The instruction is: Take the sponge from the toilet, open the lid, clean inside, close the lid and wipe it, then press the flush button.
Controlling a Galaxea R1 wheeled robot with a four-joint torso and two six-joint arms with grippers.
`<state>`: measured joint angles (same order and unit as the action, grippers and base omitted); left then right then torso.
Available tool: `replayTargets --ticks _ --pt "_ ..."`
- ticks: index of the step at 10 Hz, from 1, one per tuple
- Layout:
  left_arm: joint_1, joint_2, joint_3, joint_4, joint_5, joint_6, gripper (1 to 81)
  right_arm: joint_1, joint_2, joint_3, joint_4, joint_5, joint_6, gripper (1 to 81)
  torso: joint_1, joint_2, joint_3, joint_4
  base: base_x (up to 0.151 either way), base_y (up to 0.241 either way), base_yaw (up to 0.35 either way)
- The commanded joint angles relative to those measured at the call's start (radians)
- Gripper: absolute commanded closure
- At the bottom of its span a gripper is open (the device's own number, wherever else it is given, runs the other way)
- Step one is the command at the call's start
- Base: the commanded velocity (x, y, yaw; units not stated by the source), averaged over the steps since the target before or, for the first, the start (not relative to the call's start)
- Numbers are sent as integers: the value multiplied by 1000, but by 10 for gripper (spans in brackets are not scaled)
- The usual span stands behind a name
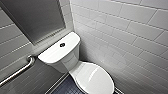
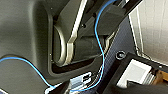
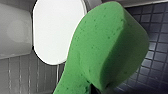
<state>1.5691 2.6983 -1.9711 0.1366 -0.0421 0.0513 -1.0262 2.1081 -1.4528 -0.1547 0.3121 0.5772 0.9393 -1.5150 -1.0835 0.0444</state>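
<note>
**Sponge (image 3: pixel 105 47) in right jaws, lid down**

Bright green, peanut-shaped, held up clear of the toilet (image 1: pixel 60 53), close before the right wrist camera. Near the white lid (image 3: pixel 57 30), above the dark tiled floor (image 3: pixel 155 30); gap to the lid not judged. Gripped at its lower end by the right jaws, judged closed on it.

Left jaws: wide open.

Lid flat on the bowl. Flush button (image 1: pixel 62 45) dark on the tank top, nothing near it. Grab bar (image 1: pixel 20 70) on the tiled wall beside the tank.

Step judged: pick-up done, lid-opening in hand. Next move calls for purchase under the lid's front rim and a lift back toward the tank, without loosening the hold on the sponge. Glossy ceramic likely slippery.
</note>
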Motion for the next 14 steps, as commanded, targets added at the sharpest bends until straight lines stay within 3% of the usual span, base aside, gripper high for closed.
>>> replayTargets --ticks 1,6,9,10,13,14 --pt "-40 -119 167 17 80 1 10 -42 -63 11 -34 -28 -5 811 0 0 0 0 0 0 0" --pt "-181 -299 382 8 82 -4 10 -245 -9 -107 -31 -15 -8 811 0 0 0 0 0 0 0" --pt "-269 -339 423 -12 90 -8 10 -380 64 -173 -31 -15 -11 811 0 0 0 0 0 0 0" --pt "-292 -340 434 -14 93 -8 10 -426 94 -209 -29 -15 -11 811 64 -100 0 0 0 0 0" --pt "-343 -351 440 -25 96 -33 10 -518 149 -349 -26 19 -7 811 100 -157 0 0 0 0 0" --pt "-353 -357 437 -46 94 -51 10 -532 152 -362 -29 25 -7 811 58 -93 0 0 0 0 0"
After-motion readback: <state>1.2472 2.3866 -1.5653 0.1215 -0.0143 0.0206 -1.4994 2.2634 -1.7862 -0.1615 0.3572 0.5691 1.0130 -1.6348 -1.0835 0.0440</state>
